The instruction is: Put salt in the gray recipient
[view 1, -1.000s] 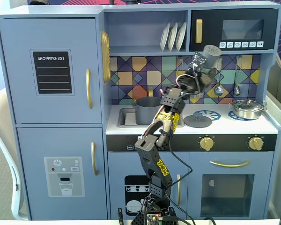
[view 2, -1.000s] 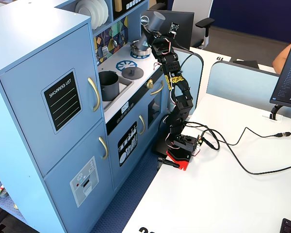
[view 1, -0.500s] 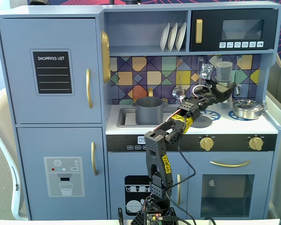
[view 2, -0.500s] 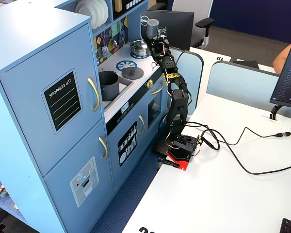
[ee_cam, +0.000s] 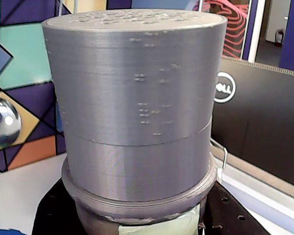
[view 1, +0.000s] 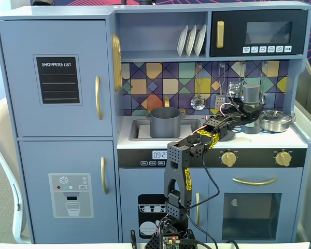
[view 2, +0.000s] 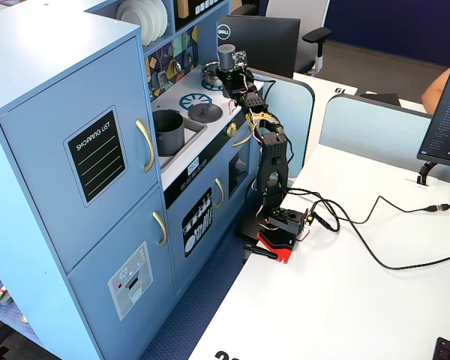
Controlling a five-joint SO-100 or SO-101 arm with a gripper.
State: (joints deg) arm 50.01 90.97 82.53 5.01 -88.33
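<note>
While the jaws are clamping the salt grinder (view 1: pixel 251 104) low on its body, it is held upright at the right end of the bench (view 1: pixel 145 139), just beside the steel pot (view 1: pixel 273 120). It is looking rigid, light and faintly ridged, so a grip below the cap (ee_cam: pixel 132 73) suits it. The gray pot (view 1: pixel 165 122) is sitting well apart in the sink, left in this fixed view.
</note>
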